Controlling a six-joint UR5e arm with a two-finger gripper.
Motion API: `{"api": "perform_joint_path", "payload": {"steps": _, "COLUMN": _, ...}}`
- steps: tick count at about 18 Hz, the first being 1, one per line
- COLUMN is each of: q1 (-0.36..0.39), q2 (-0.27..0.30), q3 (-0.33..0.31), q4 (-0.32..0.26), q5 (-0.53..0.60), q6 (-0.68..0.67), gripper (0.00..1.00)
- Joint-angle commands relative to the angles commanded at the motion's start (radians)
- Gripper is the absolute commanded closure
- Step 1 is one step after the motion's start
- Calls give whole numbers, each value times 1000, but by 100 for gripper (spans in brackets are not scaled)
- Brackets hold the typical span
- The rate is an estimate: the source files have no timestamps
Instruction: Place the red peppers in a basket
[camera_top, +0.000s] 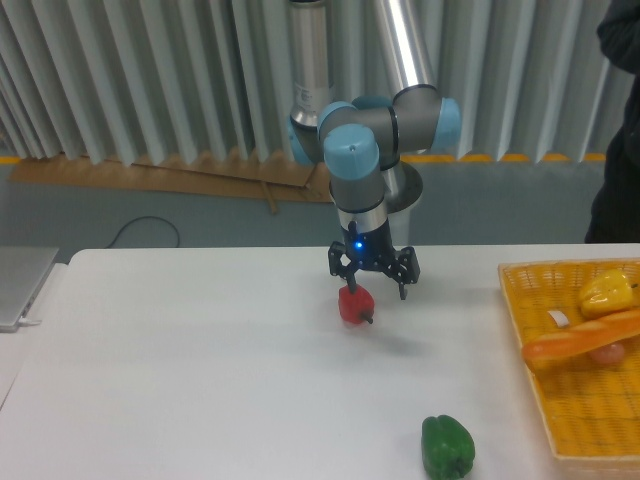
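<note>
A small glossy red pepper (354, 304) lies on the white table near its middle, its dark stem pointing to the lower right. My gripper (371, 285) hangs open just above and slightly right of it, its left finger over the pepper's top and nothing between the fingers. The yellow-orange mesh basket (520, 316) sits at the table's right edge, well to the right of the gripper.
A green pepper (446, 447) lies near the front edge of the table. In the basket are a yellow pepper (606, 291) and a long orange item (580, 340). A grey object (20, 283) lies at the left. A person (615, 120) stands at the far right.
</note>
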Motion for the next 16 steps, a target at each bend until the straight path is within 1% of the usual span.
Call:
{"api": "perform_joint_path", "payload": {"steps": 3, "q1": -18, "q2": -12, "q3": -3, "q4": 2, "q5": 3, "q6": -11, "gripper": 0}}
{"api": "perform_joint_path", "payload": {"steps": 5, "q1": -23, "q2": -20, "q3": 12, "q4": 0, "q5": 5, "q6": -49, "gripper": 0}}
{"api": "perform_joint_path", "payload": {"steps": 8, "q1": -63, "q2": -46, "q3": 20, "q4": 0, "q5": 26, "q6": -72, "gripper": 0}}
{"api": "perform_joint_path", "payload": {"steps": 16, "q1": -83, "q2": -55, "q3": 11, "q4": -2, "q5": 40, "q6": -89, "gripper": 0}}
